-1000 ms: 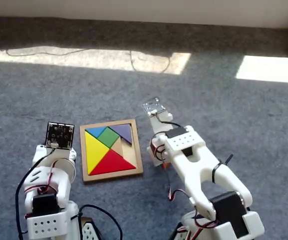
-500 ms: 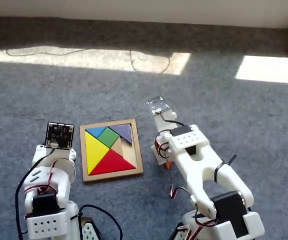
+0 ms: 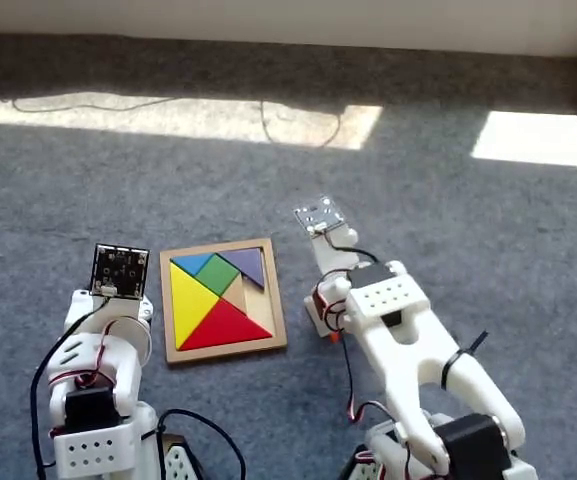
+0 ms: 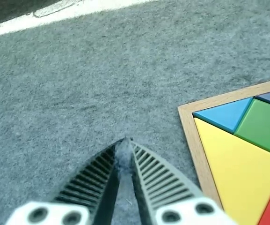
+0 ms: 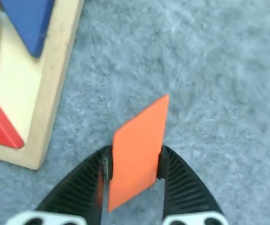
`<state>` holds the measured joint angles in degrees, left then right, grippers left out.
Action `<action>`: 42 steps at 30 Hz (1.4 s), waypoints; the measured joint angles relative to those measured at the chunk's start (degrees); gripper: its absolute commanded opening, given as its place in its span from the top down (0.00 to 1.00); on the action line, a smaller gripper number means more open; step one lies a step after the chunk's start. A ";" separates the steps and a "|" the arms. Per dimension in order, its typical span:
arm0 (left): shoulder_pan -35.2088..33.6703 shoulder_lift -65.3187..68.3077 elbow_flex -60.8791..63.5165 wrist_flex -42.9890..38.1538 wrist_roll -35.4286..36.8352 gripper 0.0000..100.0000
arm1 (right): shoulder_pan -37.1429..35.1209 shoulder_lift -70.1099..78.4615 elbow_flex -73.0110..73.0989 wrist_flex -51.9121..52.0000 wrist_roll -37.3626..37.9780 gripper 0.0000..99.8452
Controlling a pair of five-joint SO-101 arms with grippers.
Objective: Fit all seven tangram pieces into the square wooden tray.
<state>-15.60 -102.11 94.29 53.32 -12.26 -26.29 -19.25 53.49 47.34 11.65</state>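
Orange parallelogram piece (image 5: 137, 145) sits clamped by its two long edges in the right fingers (image 5: 161, 160), which are parted only as wide as the piece and hold it tilted over the grey carpet (image 3: 448, 220). It lies outside the square wooden tray (image 3: 279, 300), just beside the tray's outer rim; whether its lower end touches the carpet cannot be told. In the high view a sliver of the same orange shows under the right arm's white wrist (image 3: 381, 293), near the tray's lower right corner. Inside the tray lie a large yellow triangle (image 3: 190, 300) along the left side, a large red triangle (image 3: 226, 326) along the near side, a light blue triangle (image 3: 193, 263) in the far left corner, a green square (image 3: 218, 276) next to it, and a dark blue triangle (image 3: 247, 264) in the far right corner. A strip of bare pale wood (image 3: 257, 296) remains along the tray's right side, between the dark blue and red pieces. The left fingers (image 4: 125, 142) are closed tip to tip with nothing between them, over the carpet just beside the tray's corner that holds the light blue triangle.
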 measured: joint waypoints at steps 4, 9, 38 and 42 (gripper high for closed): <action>0.00 0.00 0.00 0.00 0.00 0.99 | 0.00 -3.34 1.14 0.00 0.00 0.97; 0.00 0.00 0.00 0.00 0.00 0.99 | 0.00 -3.69 1.23 0.00 0.00 0.95; 0.00 0.00 0.00 0.00 0.00 0.99 | -7.82 -3.69 1.23 -0.35 -7.91 0.77; 0.00 0.00 0.00 0.00 0.00 0.99 | -8.35 -3.69 1.23 -0.35 -7.91 0.77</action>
<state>-15.60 -102.11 94.29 53.32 -12.26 -34.64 -22.95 54.73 46.99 3.74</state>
